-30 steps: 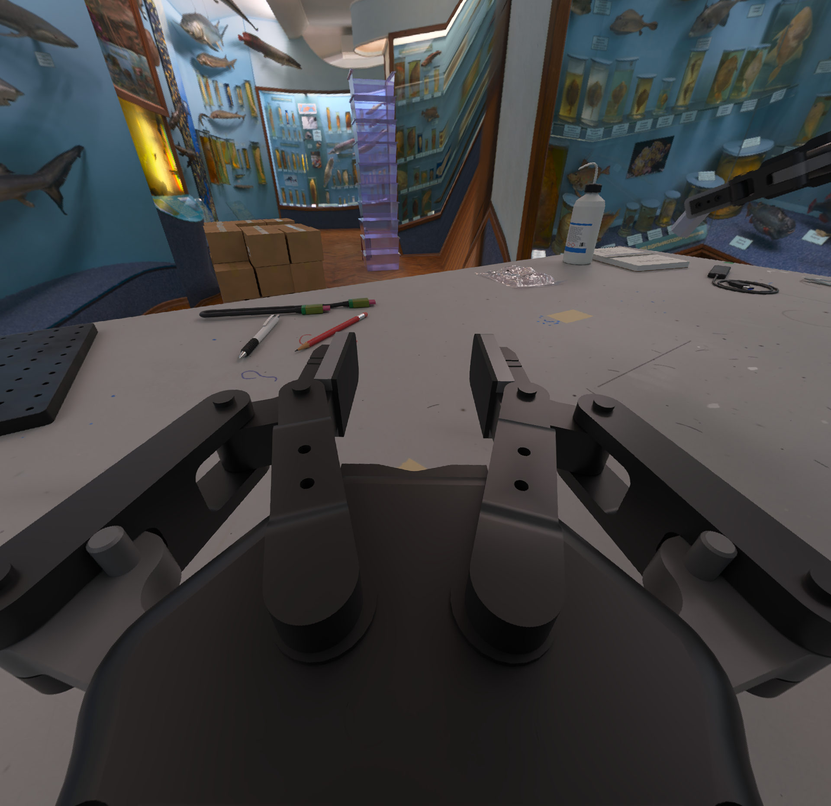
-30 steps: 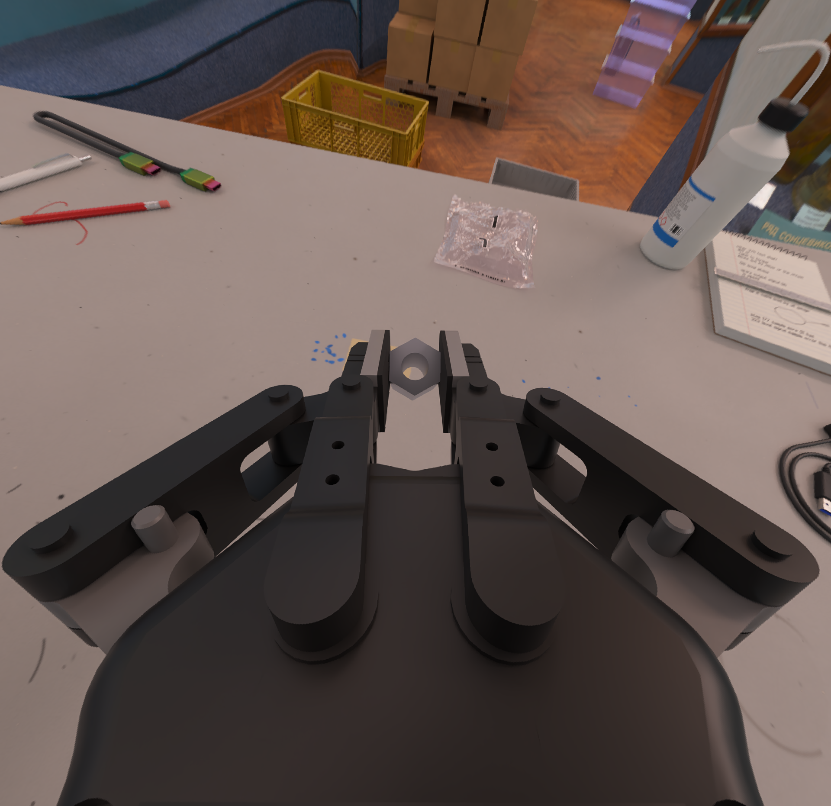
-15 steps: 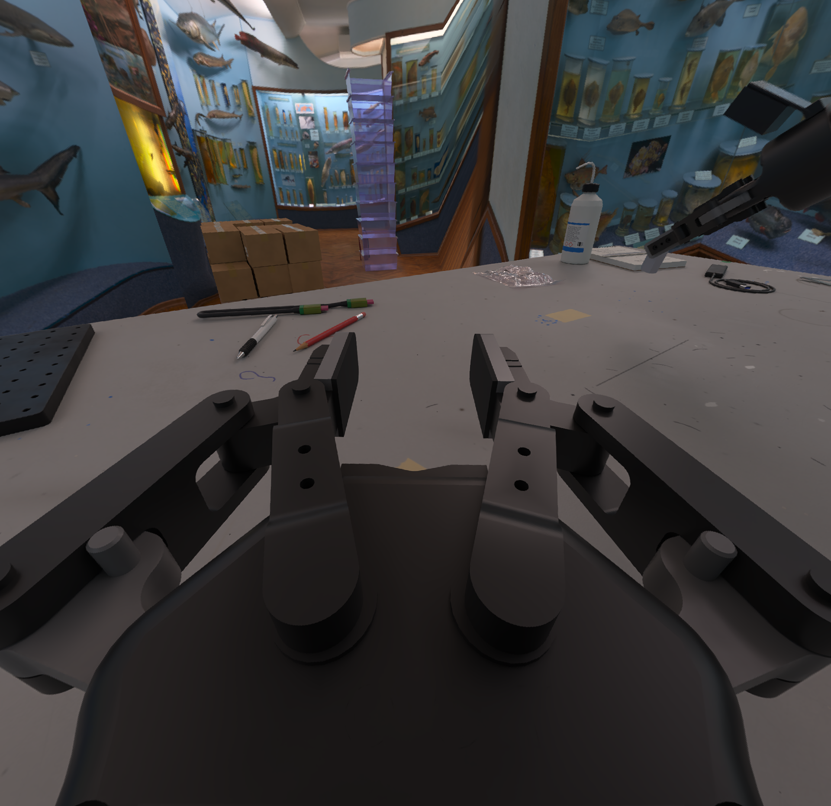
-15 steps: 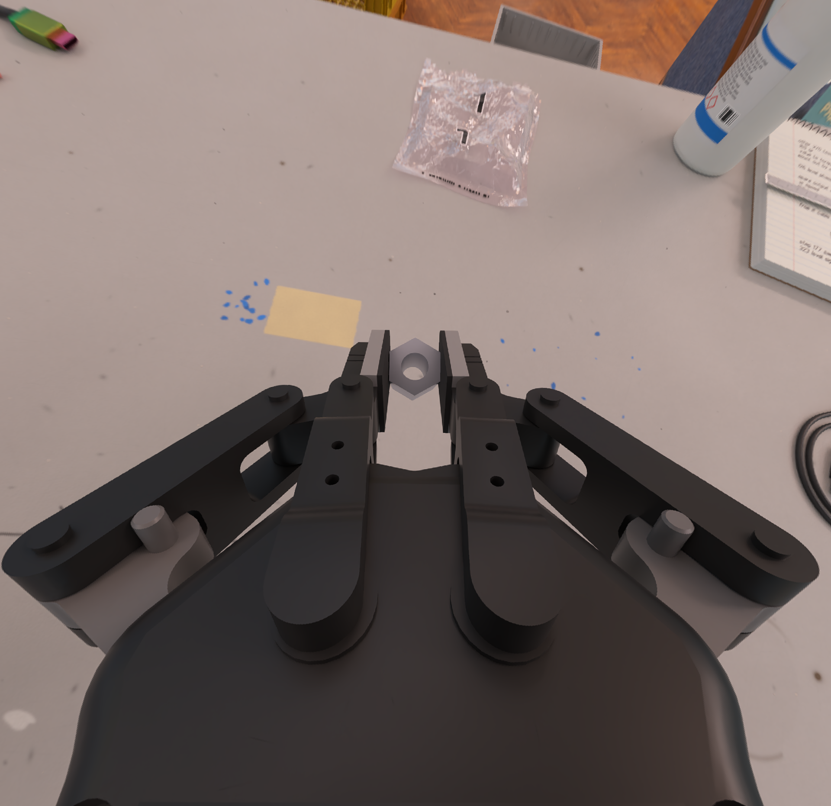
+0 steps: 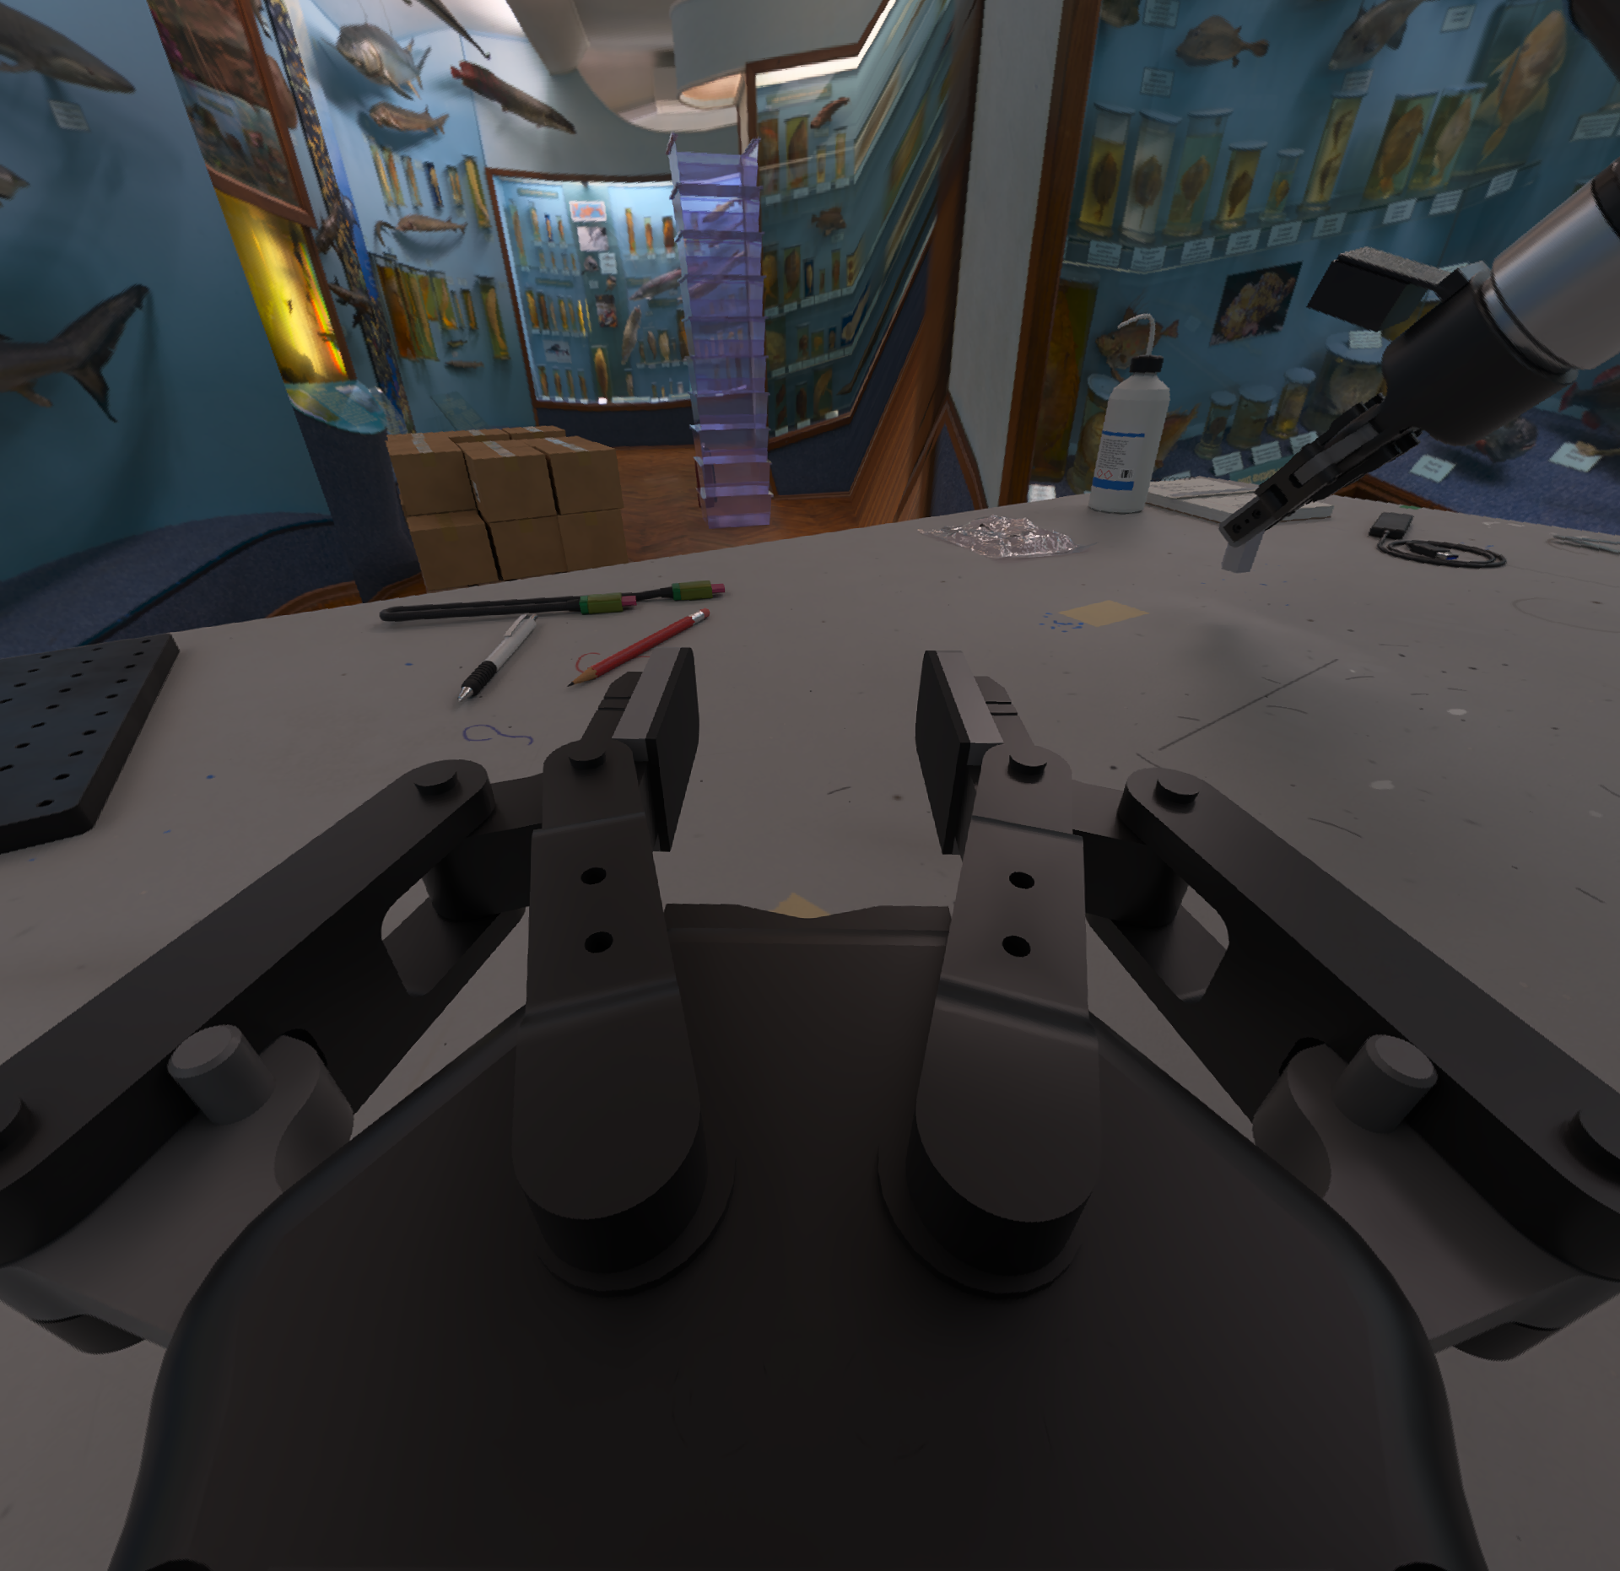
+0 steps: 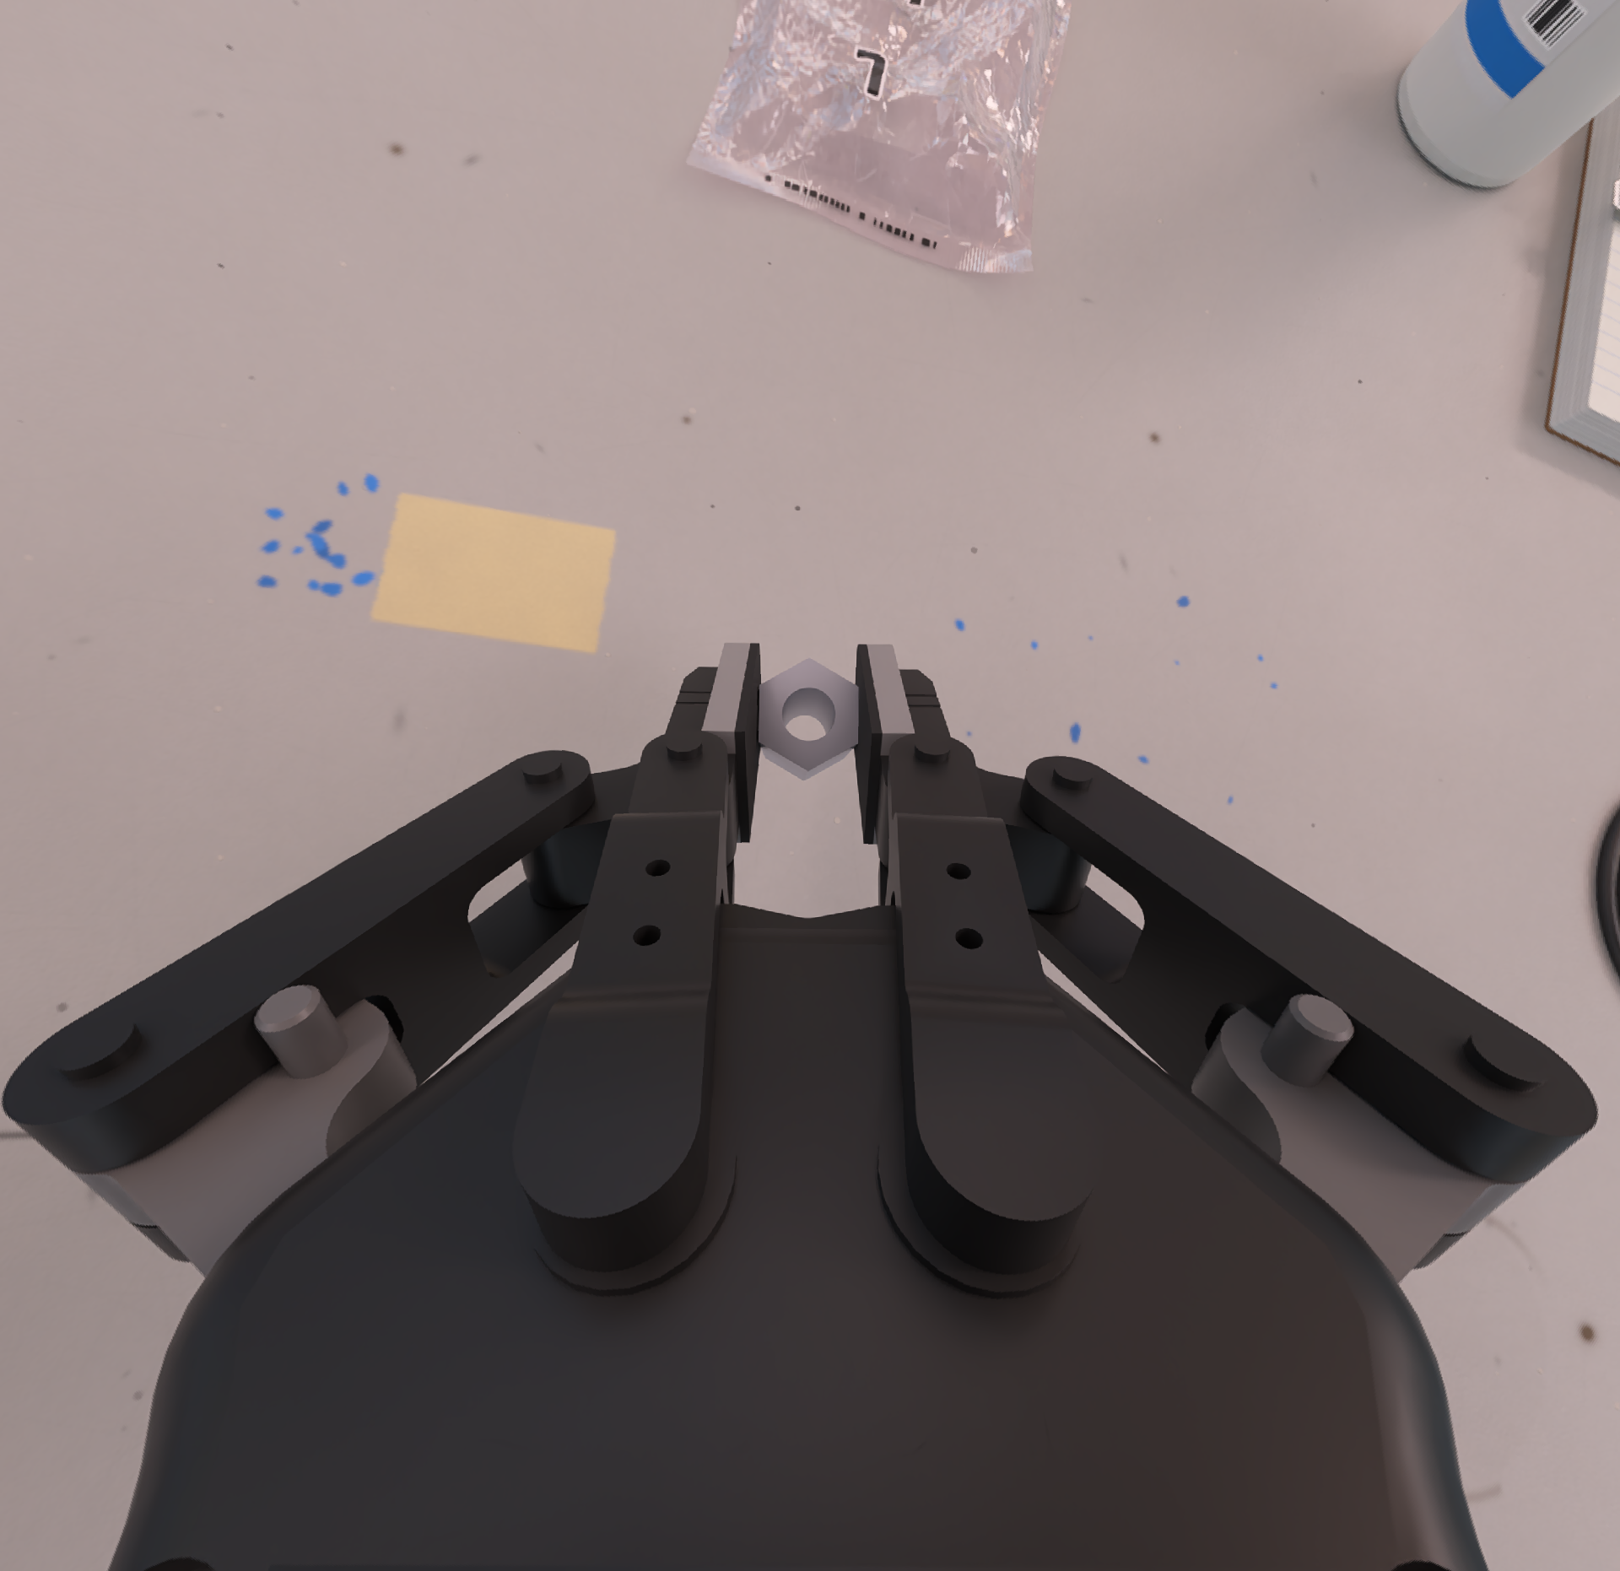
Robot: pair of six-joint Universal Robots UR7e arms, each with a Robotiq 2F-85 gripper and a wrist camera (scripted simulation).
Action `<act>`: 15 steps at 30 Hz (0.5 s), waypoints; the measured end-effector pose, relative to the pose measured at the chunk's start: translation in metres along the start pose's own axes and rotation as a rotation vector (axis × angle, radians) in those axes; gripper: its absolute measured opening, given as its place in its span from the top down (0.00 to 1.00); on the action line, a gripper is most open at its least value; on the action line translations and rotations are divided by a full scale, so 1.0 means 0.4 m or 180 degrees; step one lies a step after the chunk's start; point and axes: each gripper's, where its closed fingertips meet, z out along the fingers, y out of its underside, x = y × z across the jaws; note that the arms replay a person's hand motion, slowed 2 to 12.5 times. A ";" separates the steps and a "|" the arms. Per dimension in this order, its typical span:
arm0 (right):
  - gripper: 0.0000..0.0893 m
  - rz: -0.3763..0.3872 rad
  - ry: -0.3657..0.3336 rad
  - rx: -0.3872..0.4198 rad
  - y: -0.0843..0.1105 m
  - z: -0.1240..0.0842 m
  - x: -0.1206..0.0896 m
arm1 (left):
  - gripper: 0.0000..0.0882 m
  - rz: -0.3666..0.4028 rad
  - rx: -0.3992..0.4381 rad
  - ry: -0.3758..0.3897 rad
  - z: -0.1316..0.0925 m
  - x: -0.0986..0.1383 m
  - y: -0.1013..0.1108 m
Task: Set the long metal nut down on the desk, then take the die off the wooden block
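Observation:
My right gripper (image 6: 806,705) is shut on the long metal nut (image 6: 806,721), a grey hex piece seen end-on with its hole facing me, held above the grey desk (image 6: 789,442). In the left wrist view the right gripper (image 5: 1249,534) hangs at the far right with the nut (image 5: 1240,556) sticking out below its fingertips, a little above the desk. My left gripper (image 5: 806,722) is open and empty, low over the desk (image 5: 877,652). No die and no wooden block show in either view.
A tan tape patch (image 6: 495,572) lies left of the nut, a crinkled clear bag (image 6: 877,100) ahead, a white bottle (image 6: 1508,65) and a notepad (image 6: 1591,328) at the right. The left wrist view shows a pen (image 5: 498,655), pencil (image 5: 640,648), cable (image 5: 561,604) and black perforated plate (image 5: 61,731).
My right gripper has tilted downward and come lower and closer to the desk with the nut still held. The left gripper has not moved.

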 end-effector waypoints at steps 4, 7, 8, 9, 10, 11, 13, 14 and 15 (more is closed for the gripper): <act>0.78 -0.0027 0.0045 -0.0072 0.007 0.016 0.009 | 0.48 0.0004 -0.0003 0.0004 0.000 0.001 0.000; 0.78 -0.0034 0.0066 -0.0108 0.011 0.026 0.015 | 0.48 0.0007 -0.0006 0.0008 0.001 0.001 0.001; 0.78 -0.0034 0.0069 -0.0115 0.011 0.029 0.016 | 0.48 0.0009 -0.0008 0.0009 0.001 0.002 0.001; 0.78 -0.0033 0.0072 -0.0121 0.011 0.032 0.018 | 0.48 0.0010 -0.0010 0.0011 0.001 0.002 0.001; 0.78 -0.0031 0.0074 -0.0125 0.011 0.034 0.019 | 0.48 0.0011 -0.0012 0.0012 0.001 0.002 0.001; 0.78 -0.0027 0.0074 -0.0128 0.011 0.036 0.019 | 0.48 0.0013 -0.0014 0.0013 0.001 0.002 0.001; 0.78 -0.0018 0.0070 -0.0132 0.011 0.041 0.020 | 0.48 0.0015 -0.0019 0.0016 0.002 0.003 0.002; 0.78 -0.0014 0.0067 -0.0134 0.011 0.043 0.020 | 0.48 0.0016 -0.0021 0.0018 0.002 0.003 0.002; 0.78 -0.0010 0.0065 -0.0136 0.012 0.044 0.020 | 0.48 0.0017 -0.0023 0.0019 0.002 0.003 0.002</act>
